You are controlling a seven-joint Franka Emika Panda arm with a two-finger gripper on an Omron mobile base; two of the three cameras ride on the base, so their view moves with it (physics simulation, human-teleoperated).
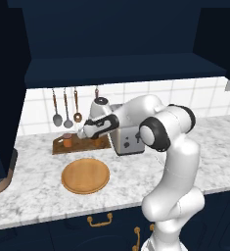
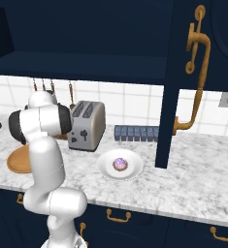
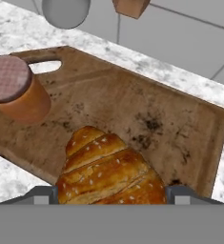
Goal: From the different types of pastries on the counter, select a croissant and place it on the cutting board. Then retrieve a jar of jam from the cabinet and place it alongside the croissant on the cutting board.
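The golden-brown croissant lies on the dark wooden cutting board, close under my hand. My gripper is open, one fingertip on each side of the croissant; I cannot tell whether they touch it. The orange-brown jar of jam stands upright on the board beside the handle slot, apart from the croissant. From the left base view, the gripper hovers over the cutting board, just right of the jar of jam. The navy cabinet hangs above the counter.
A round tan wooden plate lies in front of the board. The toaster stands right of it. Farther right, a white plate holds the purple-frosted pastry. The cabinet door stands open. Utensils hang on the wall.
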